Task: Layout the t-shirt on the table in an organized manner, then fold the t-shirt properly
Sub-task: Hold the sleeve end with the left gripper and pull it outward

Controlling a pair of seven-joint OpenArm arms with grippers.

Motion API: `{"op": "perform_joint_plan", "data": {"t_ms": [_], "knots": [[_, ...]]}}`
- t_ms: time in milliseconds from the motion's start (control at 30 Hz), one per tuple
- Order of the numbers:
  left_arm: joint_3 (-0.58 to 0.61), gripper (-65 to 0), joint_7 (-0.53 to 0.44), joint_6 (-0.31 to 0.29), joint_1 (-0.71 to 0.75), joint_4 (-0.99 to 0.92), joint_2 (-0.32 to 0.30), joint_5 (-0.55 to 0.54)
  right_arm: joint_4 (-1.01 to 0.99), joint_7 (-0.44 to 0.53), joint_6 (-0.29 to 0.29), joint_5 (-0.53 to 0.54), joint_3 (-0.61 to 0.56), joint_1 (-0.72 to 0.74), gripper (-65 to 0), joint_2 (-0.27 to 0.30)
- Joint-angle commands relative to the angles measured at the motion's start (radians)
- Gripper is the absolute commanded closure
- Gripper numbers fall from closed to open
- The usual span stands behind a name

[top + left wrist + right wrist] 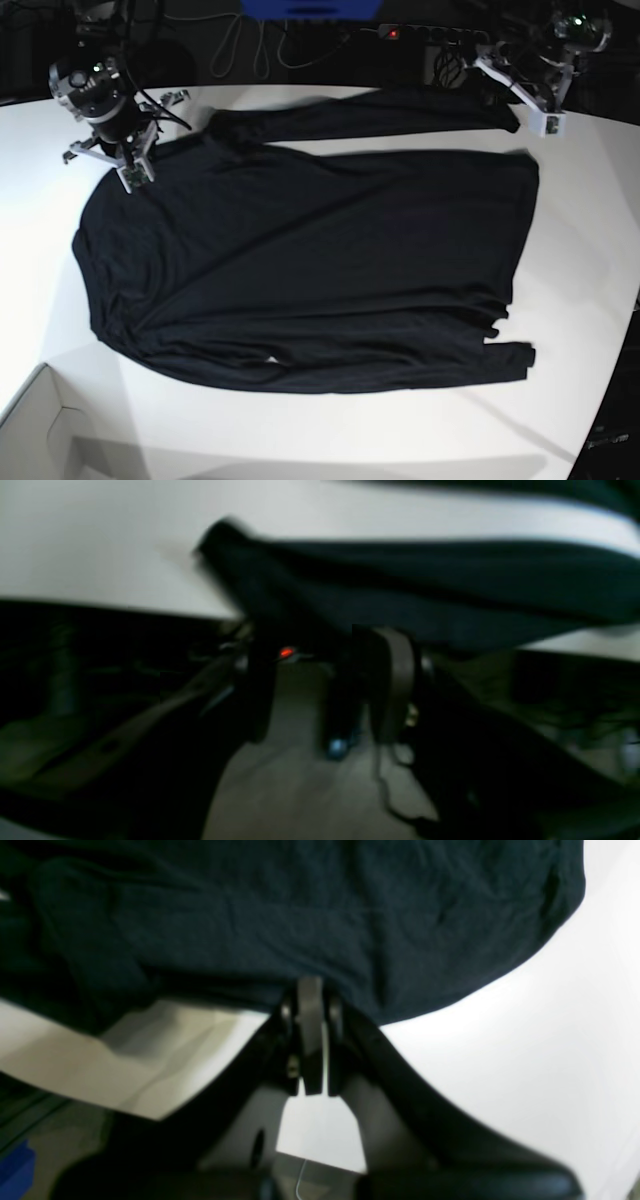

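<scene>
From above, we see the table (590, 260), white and curved, with the shirt (300, 270) spread across most of it, nearly flat, in black.

At far left, near the table's back edge, our right gripper (133, 175) hovers over the shirt's upper left corner, close to the shoulder. In the right wrist view, the right gripper's jaws are pressed together above the shirt's edge (310, 985), with only a thin slit between them, and we judge it is holding no fabric.

Moving right, the shirt's body fills the centre. One sleeve (370, 112) lies along the back edge, stretched toward the right. The other sleeve (400, 368) lies along the front of the body, its cuff pointing right. A white box corner (35, 425) shows at the lower left, clear of the shirt.

At far right, our left gripper (550, 123) hangs above the back right corner, just beside the end of the back sleeve. The left wrist view is blurred; its jaws stand apart with dark cloth just beyond them, and we cannot tell whether they hold any.

We judge the layout is nearly done and folding not yet begun.
</scene>
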Motion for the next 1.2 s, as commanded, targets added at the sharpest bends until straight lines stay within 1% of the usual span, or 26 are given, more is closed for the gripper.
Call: {"op": "perform_joint_plan", "data": {"t_ms": [0, 33, 100, 233, 300, 367, 533, 800, 1033, 1100, 1167], "knots": [[-0.026, -30.3, -0.012, 0.001, 0.010, 0.017, -0.011, -0.027, 0.017, 0.016, 0.006, 0.006, 0.003, 0.000, 0.0, 0.004], [-0.043, -32.2, -0.012, 0.001, 0.010, 0.015, -0.005, -0.049, 0.017, 0.014, 0.006, 0.006, 0.003, 0.000, 0.0, 0.004], [-0.058, -38.6, -0.012, 0.001, 0.010, 0.009, -0.004, -0.085, 0.017, 0.014, 0.006, 0.006, 0.003, 0.000, 0.0, 0.004], [-0.066, -51.6, -0.012, 0.001, 0.024, 0.009, -0.005, -0.108, 0.016, 0.014, 0.008, 0.006, 0.003, 0.000, 0.0, 0.004], [-0.060, -55.6, -0.012, 0.001, 0.027, 0.007, -0.004, -0.102, 0.014, 0.014, 0.008, 0.006, 0.003, 0.000, 0.0, 0.004], [-0.058, -58.0, -0.015, 0.001, 0.025, -0.016, -0.004, -0.102, 0.013, 0.014, 0.008, 0.006, 0.003, 0.000, 0.0, 0.004], [-0.058, -58.1, -0.023, 0.001, 0.008, -0.080, -0.004, -0.102, 0.013, 0.014, 0.008, 0.006, 0.003, 0.002, 0.0, 0.004], [-0.057, -58.0, -0.014, 0.001, -0.038, -0.101, -0.004, -0.101, 0.011, 0.014, 0.008, 0.006, 0.003, 0.006, 0.0, 0.004], [-0.055, -57.9, -0.021, 0.001, -0.048, -0.143, -0.004, -0.101, 0.011, 0.014, 0.008, 0.006, 0.003, 0.008, 0.0, 0.004], [-0.055, -55.8, -0.015, 0.001, -0.058, -0.151, -0.004, -0.101, 0.011, 0.014, 0.008, 0.006, 0.003, 0.008, 0.0, 0.004], [-0.046, -50.4, -0.018, 0.001, -0.061, -0.158, -0.007, -0.101, 0.011, 0.014, 0.008, 0.006, 0.003, 0.008, 0.0, 0.004]]}}
